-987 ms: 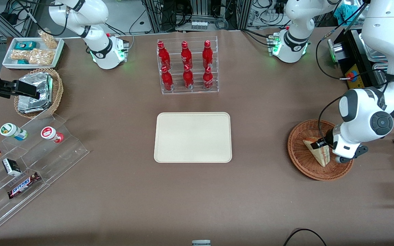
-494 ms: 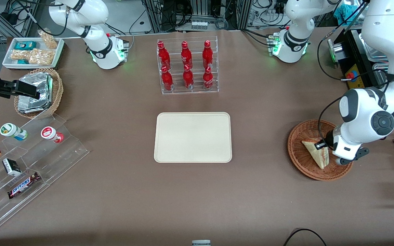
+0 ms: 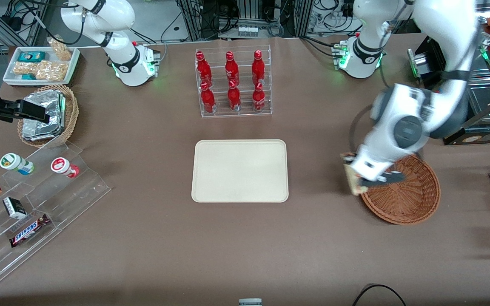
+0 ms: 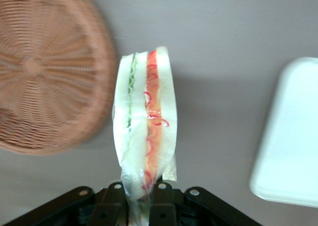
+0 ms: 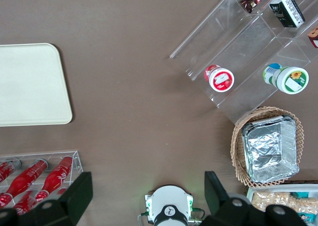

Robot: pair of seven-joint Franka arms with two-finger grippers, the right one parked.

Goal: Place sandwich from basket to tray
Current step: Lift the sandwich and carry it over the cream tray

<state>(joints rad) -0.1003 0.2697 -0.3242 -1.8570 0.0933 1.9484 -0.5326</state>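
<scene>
My left gripper point(image 3: 354, 182) is shut on the sandwich point(image 3: 349, 179), a plastic-wrapped wedge of white bread with red and green filling point(image 4: 146, 121). It hangs in the air over the table just outside the rim of the reddish-brown wicker basket point(image 3: 404, 194), on the side facing the tray. The wrist view has the gripper point(image 4: 140, 212) pinching the wedge's narrow end, with the cut edge pointing away from the fingers. Nothing lies in the basket point(image 4: 44, 72). The cream tray point(image 3: 240, 170) lies flat at the table's middle with nothing on it, and its corner point(image 4: 293, 136) shows beside the sandwich.
A clear rack of red bottles point(image 3: 233, 83) stands farther from the front camera than the tray. Toward the parked arm's end are a tan basket of foil packets point(image 3: 47, 114), a white snack tray point(image 3: 41, 63) and clear stepped shelves with snacks point(image 3: 28, 204).
The left gripper has lifted the sandwich out of the basket and carried it toward the tray. The basket now holds nothing.
</scene>
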